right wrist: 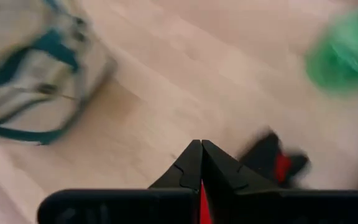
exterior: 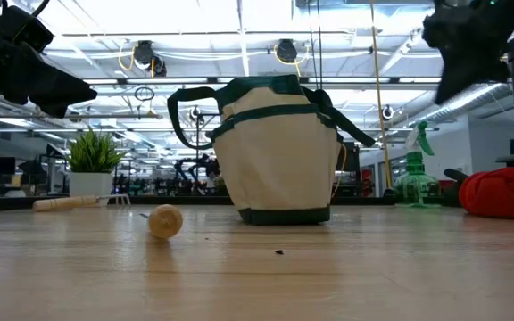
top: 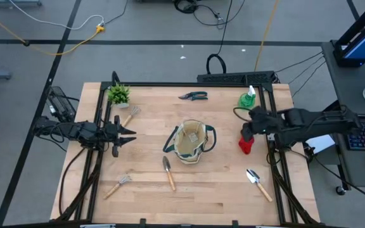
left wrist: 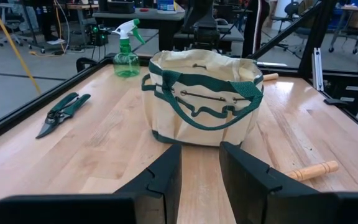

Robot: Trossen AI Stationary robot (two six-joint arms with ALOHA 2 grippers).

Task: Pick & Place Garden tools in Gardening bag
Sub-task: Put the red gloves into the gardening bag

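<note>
The gardening bag point(top: 192, 142) stood upright and open at the middle of the worktop point(top: 151, 193), its canvas soft enough that the rim would likely fold under a careless drop. The right hand point(top: 246, 134) hung high above the small red item point(top: 246, 145) near the right edge, fingers pressed together with nothing visibly between them; the red thing looked like crumpled cloth, light and limp, best pinched at a raised fold. The left hand point(top: 127, 135) waited at the left side, fingers slightly parted and empty, facing the bag. Two trowels point(top: 168, 171) point(top: 258, 183) and two hand rakes point(top: 118, 185) point(top: 129, 115) lay scattered around the bag; their stiff wooden handles would roll, so a grip mid-handle seemed wisest. The pruning shears point(top: 193, 96) and green spray bottle point(top: 248, 98) sat along the far edge, the bottle probably smooth and top-heavy, best taken at the neck.
</note>
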